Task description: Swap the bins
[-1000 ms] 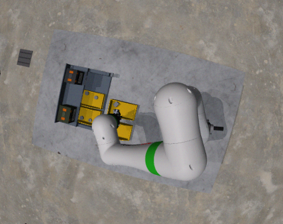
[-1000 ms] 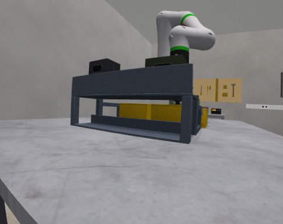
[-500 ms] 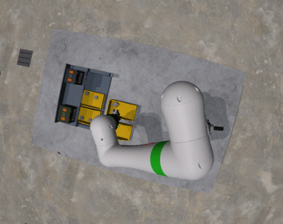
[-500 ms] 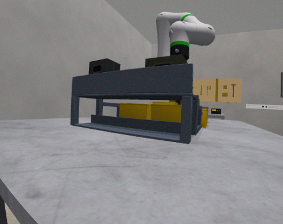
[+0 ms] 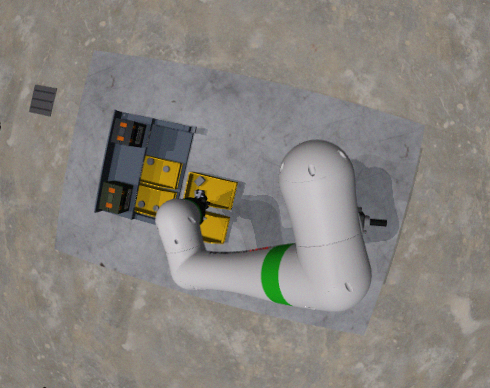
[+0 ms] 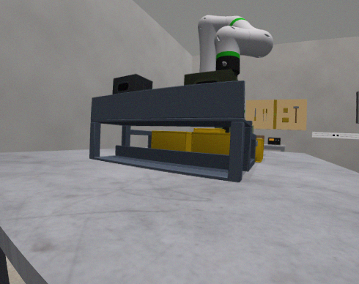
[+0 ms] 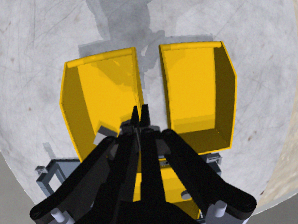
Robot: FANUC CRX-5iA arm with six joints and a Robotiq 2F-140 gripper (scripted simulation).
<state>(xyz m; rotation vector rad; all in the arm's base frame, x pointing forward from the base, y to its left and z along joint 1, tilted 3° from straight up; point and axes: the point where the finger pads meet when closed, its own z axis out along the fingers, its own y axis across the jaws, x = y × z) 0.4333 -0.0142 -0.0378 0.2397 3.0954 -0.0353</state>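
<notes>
My gripper point(image 7: 142, 114) is shut on the side wall of the open yellow bin with parts point(image 5: 219, 190) point(image 6: 209, 130) point(image 7: 102, 82). This bin is a little raised, in front of the shelf, roughly level. A grey part point(image 5: 200, 181) point(image 7: 104, 134) lies near its back; more may be hidden by the fingers. The empty yellow bin point(image 5: 218, 229) point(image 7: 192, 85) point(image 6: 259, 150) stands upright on the table beside it. The grey-blue shelf point(image 5: 127, 162) point(image 6: 166, 100) has an empty spot at one end of its front row. The fingertips are partly hidden in the top view.
Two yellow bins point(image 5: 161, 172) point(image 5: 146, 195) with round grey parts stand side by side on the shelf, next to the gap. Two dark boxes point(image 5: 129, 132) point(image 5: 115, 197) sit on the shelf's top board. The arm partly covers the empty bin and the shelf's near corner.
</notes>
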